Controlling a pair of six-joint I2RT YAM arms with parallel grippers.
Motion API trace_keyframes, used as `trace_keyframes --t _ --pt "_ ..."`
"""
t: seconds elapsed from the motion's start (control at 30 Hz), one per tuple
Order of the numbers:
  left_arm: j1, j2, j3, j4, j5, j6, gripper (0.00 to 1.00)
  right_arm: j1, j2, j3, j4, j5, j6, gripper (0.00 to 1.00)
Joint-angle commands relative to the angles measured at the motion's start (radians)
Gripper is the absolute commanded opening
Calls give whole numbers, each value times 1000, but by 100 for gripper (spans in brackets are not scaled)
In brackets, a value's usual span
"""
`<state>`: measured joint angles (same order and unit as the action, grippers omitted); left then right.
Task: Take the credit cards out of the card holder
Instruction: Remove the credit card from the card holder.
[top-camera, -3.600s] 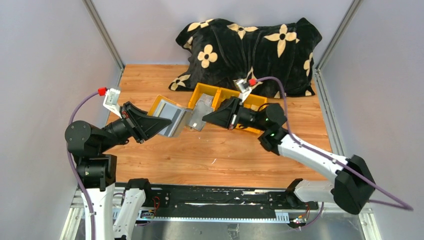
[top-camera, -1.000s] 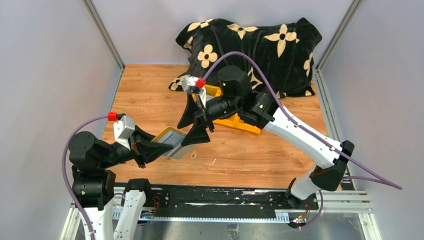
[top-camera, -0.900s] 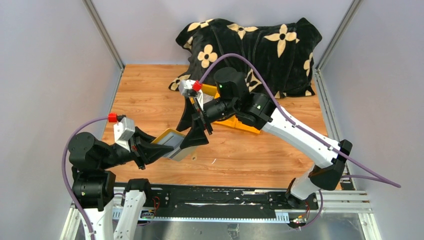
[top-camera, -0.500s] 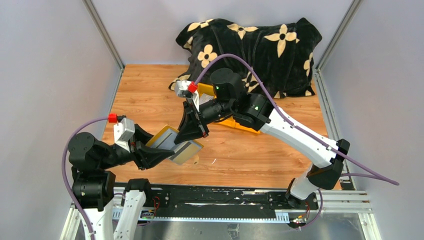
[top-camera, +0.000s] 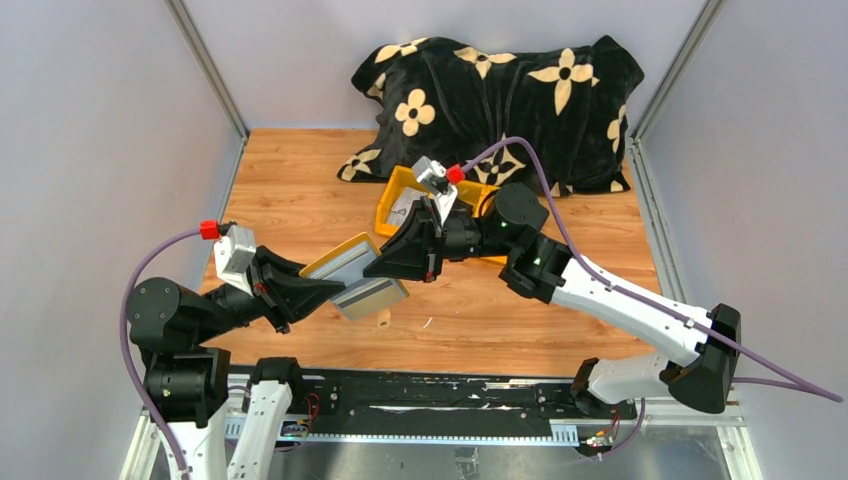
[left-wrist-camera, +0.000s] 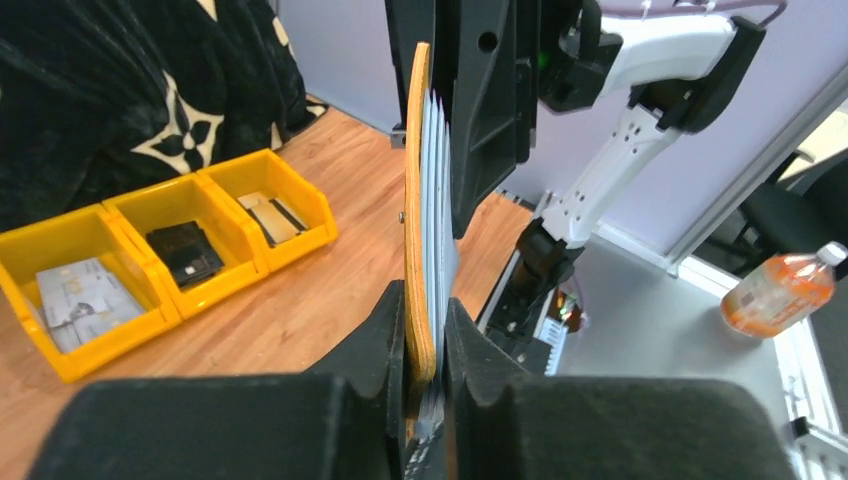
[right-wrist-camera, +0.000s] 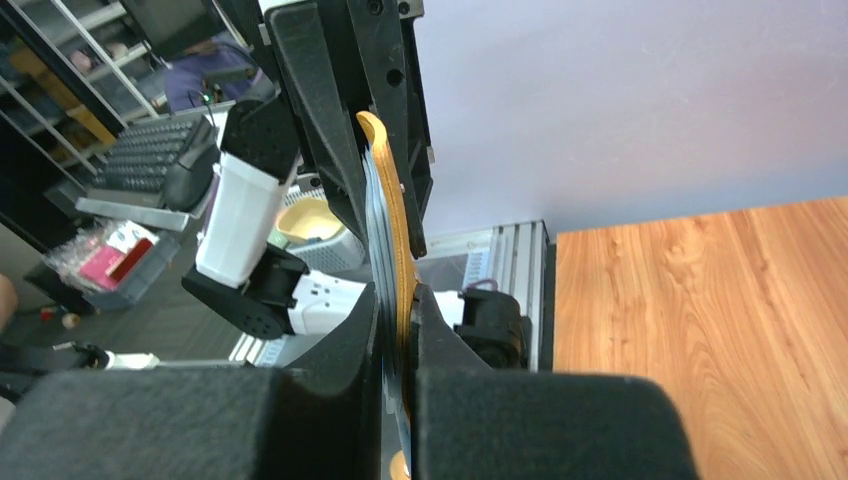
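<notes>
The card holder (top-camera: 352, 275), a mustard-yellow wallet, is held open above the table's front left, its grey sleeves facing up. My left gripper (top-camera: 318, 288) is shut on its left end. My right gripper (top-camera: 388, 266) is shut on its right edge. The left wrist view shows the card holder (left-wrist-camera: 419, 200) edge-on between my shut left gripper (left-wrist-camera: 426, 345), with thin grey layers beside the yellow leaf. In the right wrist view my right gripper (right-wrist-camera: 398, 335) pinches the same yellow leaf (right-wrist-camera: 396, 220). I cannot tell the credit cards from the sleeves. Pale grey card-like pieces (left-wrist-camera: 82, 290) lie in the bin.
A yellow three-compartment bin (top-camera: 392, 190) stands behind the right gripper; in the left wrist view the bin (left-wrist-camera: 245, 170) also holds a black pouch (left-wrist-camera: 185, 252). A black flowered blanket (top-camera: 500, 90) fills the back. A small tan bit (top-camera: 383, 318) lies below the wallet.
My right arm has moved slightly up and to the left, and its gripper meets the wallet from the right. The wallet has shifted slightly toward the front. Both grippers kept hold.
</notes>
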<state>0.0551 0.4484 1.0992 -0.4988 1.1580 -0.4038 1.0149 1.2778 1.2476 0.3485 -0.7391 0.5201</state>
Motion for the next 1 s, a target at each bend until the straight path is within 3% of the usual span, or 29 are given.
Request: trace_keyframes --t 0.0,0.07,0.1,0.17,0.23,0.4,0.47,0.67,0.77,0.83,0.9,0.93,0.97 --pt "-3 -27 25 120 -99 -90 8 -15 -41 -71 226 86 135 0" --pt "-3 -24 20 115 -94 -88 3 -15 -40 -78 224 66 138 1" --pt "-3 -22 16 109 -86 -82 1 -14 -38 -71 205 50 131 9" --pt "-3 -14 17 67 -53 -42 0 -15 -22 -9 85 -18 43 40" --pt "-3 -1 22 1 10 18 0 -15 6 105 -147 -71 -117 56" --pt "-3 12 28 -128 108 122 0 -14 162 426 -673 -270 -448 73" --pt "-4 9 22 -128 120 124 0 -9 226 529 -828 -280 -555 75" --pt "-3 9 11 -133 127 152 0 46 321 706 -1091 -246 -750 75" --pt "-3 9 3 -134 125 169 0 87 365 788 -1179 -181 -806 70" --pt "-3 10 1 -133 122 178 0 105 400 849 -1225 -144 -822 58" --pt "-4 10 0 -137 115 189 0 109 421 887 -1242 -113 -819 33" --pt "-4 9 -1 -139 109 195 2 109 423 892 -1238 -100 -813 25" --pt "-3 8 -3 -141 105 200 13 109 419 888 -1215 -83 -806 12"
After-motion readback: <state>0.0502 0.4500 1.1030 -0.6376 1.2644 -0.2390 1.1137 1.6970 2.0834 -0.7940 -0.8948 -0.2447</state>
